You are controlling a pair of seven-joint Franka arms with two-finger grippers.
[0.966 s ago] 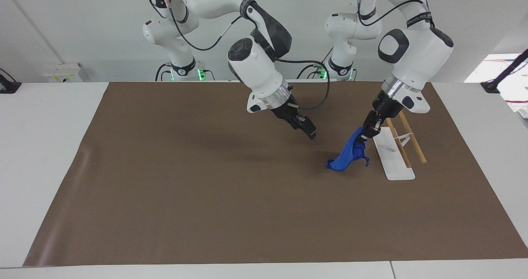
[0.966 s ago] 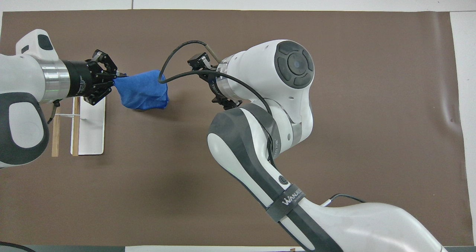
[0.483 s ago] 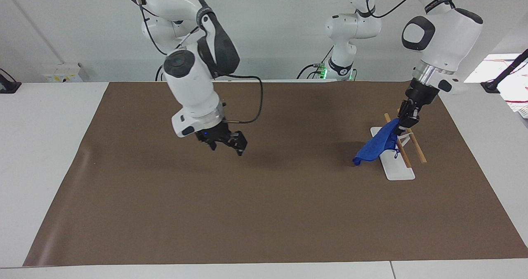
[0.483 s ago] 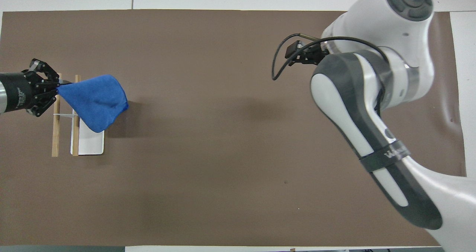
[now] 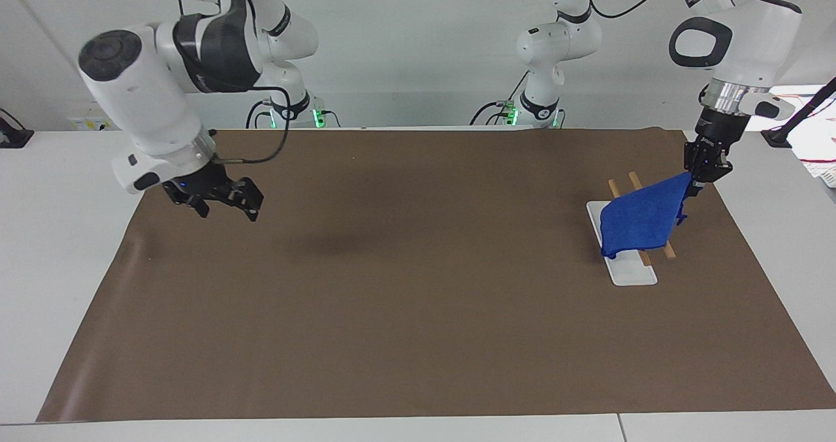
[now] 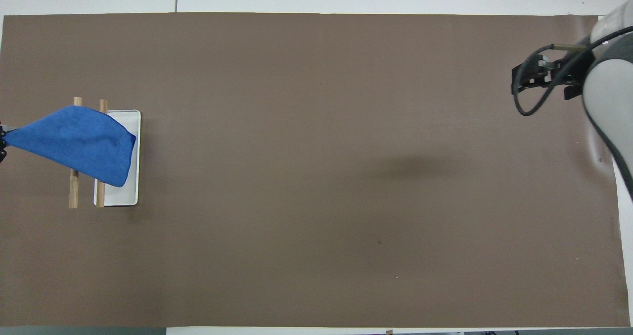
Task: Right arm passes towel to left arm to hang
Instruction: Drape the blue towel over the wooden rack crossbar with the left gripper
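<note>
Towel draped across rack, left gripper clamped.

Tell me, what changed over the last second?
The left gripper, shut on the towel, carried it from the mat beside the rack to over its wooden bars, and the cloth spread out. The right gripper pulled away to its own end of the table. The rack stayed put.
</note>
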